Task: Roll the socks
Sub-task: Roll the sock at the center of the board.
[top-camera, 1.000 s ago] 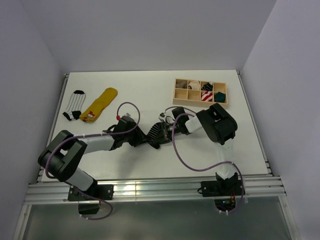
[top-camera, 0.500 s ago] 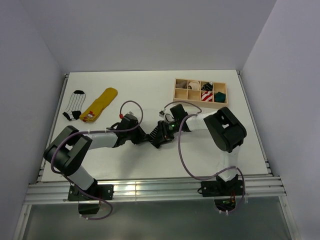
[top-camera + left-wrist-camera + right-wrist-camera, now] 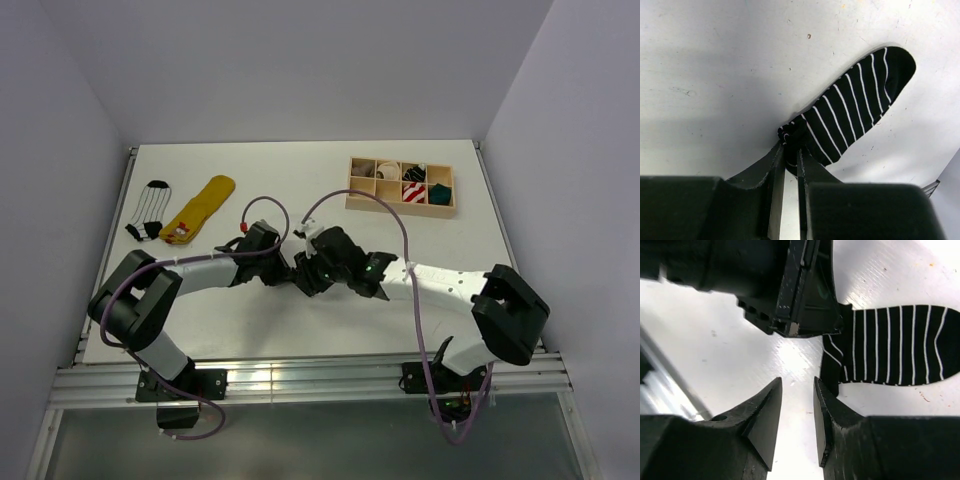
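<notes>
A black sock with thin white stripes [image 3: 855,107] lies flat on the white table, its cuff end bunched. My left gripper [image 3: 790,145] is shut on that bunched cuff. In the right wrist view the same sock [image 3: 900,345] stretches off to the right, and my right gripper [image 3: 797,381] stands open just beside the cuff, nothing between its fingers. The left gripper's body [image 3: 790,285] fills the space right above it. From the top both grippers [image 3: 298,275] [image 3: 322,262] meet at the table's middle and cover the sock.
A white-and-black striped sock [image 3: 150,210] and a yellow sock [image 3: 200,208] lie at the far left. A wooden compartment box [image 3: 352,188] holding rolled socks stands at the back right. The right arm's elbow [image 3: 510,310] juts out to the right.
The right gripper has opened and risen beside the cuff, its elbow swinging out right. The left gripper has closed on the cuff.
</notes>
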Robot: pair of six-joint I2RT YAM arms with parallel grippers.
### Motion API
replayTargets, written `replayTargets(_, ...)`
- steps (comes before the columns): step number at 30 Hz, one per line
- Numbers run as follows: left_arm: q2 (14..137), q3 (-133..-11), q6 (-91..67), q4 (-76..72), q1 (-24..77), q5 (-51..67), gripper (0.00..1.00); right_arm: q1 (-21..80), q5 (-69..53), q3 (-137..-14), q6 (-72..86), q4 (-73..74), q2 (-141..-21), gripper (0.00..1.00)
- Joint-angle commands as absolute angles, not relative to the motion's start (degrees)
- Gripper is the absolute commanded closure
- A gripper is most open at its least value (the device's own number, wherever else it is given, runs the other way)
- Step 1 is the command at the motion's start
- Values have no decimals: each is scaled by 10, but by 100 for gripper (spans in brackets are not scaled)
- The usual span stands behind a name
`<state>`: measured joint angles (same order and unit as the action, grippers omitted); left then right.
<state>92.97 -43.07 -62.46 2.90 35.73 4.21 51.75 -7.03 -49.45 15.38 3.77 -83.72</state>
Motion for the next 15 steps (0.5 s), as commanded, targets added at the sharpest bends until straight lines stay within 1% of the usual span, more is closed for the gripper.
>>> replayTargets(1,931,-438,-598,98,357,11,82,541,32,-475,119,2,-838,62)
replayTargets(8,921,-439,-592,107,359,9,82,562,32,-481,110,-41,-888,62)
replayTargets(15,923,-438,-592,105,359,11,82,564,18,-496,105,-48,-921,65)
